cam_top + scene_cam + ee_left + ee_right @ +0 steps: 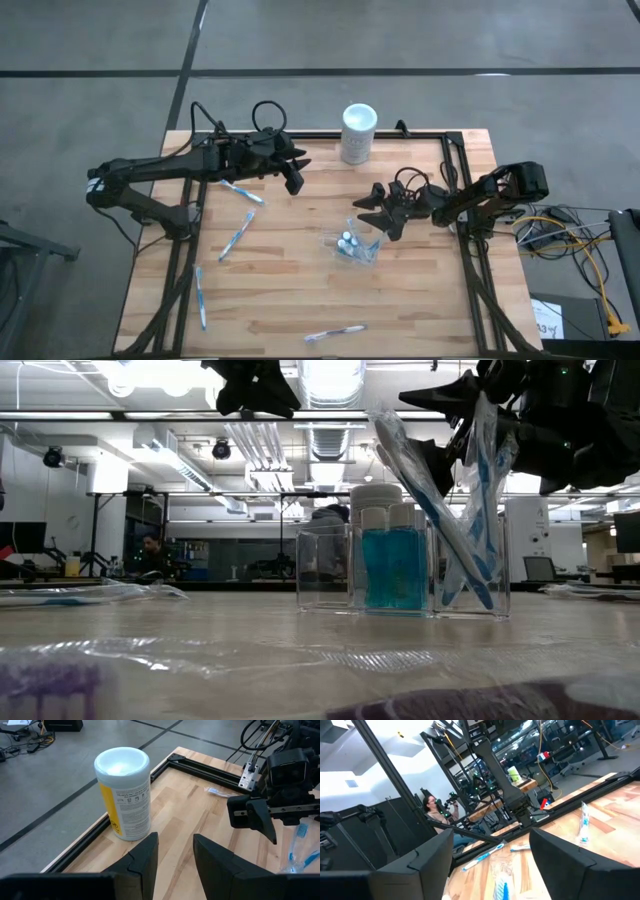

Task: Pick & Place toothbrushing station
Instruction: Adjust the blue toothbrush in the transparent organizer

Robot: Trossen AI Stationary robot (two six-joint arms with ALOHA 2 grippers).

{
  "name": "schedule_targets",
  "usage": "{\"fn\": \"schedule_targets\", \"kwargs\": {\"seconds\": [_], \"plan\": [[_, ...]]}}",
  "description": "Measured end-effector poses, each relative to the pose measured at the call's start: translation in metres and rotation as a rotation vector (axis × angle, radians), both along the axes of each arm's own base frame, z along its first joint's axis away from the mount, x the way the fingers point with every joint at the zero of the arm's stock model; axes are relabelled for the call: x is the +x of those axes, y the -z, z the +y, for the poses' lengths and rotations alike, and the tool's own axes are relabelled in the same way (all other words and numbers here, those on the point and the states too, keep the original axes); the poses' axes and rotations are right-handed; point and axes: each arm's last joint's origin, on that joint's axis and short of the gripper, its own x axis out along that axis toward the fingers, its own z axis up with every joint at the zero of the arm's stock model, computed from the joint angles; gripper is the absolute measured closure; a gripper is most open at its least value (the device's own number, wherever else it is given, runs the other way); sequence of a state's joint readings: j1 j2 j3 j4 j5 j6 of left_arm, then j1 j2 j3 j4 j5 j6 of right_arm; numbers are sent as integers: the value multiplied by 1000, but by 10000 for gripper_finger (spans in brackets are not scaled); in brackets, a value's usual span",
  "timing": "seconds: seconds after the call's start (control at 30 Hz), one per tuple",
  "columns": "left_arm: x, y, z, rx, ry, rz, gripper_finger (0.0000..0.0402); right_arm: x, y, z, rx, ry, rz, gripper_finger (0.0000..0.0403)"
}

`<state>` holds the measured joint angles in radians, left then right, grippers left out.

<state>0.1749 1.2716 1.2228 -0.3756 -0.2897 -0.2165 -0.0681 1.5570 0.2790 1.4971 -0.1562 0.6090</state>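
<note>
A small clear plastic cup [352, 246] stands on the table right of centre, holding teal-and-white tubes [393, 565] and blue-and-white toothbrushes [440, 510] that lean against its rim. Several wrapped toothbrushes lie loose on the table: two left of centre [242, 192] [236, 237], one near the left edge [200, 297], one at the near edge [335, 332]. My right gripper [368, 213] is open and empty, raised just beyond the cup; a wrapped toothbrush head shows between its fingers in the right wrist view [500, 882]. My left gripper [298, 172] is open and empty above the table, left of the white cylinder.
A tall white cylinder [358, 133] with a yellow-striped label stands at the table's far edge; it also shows in the left wrist view [122, 795]. A black frame [455, 150] runs along the table's edges. Bare wood lies at the near right. A person [437, 807] sits in the room beyond.
</note>
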Motion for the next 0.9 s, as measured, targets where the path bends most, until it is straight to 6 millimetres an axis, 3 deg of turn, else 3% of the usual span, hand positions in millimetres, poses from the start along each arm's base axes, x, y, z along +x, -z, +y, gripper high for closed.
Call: {"fn": "schedule_targets", "kwargs": {"seconds": [0.33,0.9], "plan": [[0,0,0,0,0,0,273,0,0,0,1,1,0,194],[0,0,0,0,0,0,273,0,-1,0,19,-2,-8,197]]}}
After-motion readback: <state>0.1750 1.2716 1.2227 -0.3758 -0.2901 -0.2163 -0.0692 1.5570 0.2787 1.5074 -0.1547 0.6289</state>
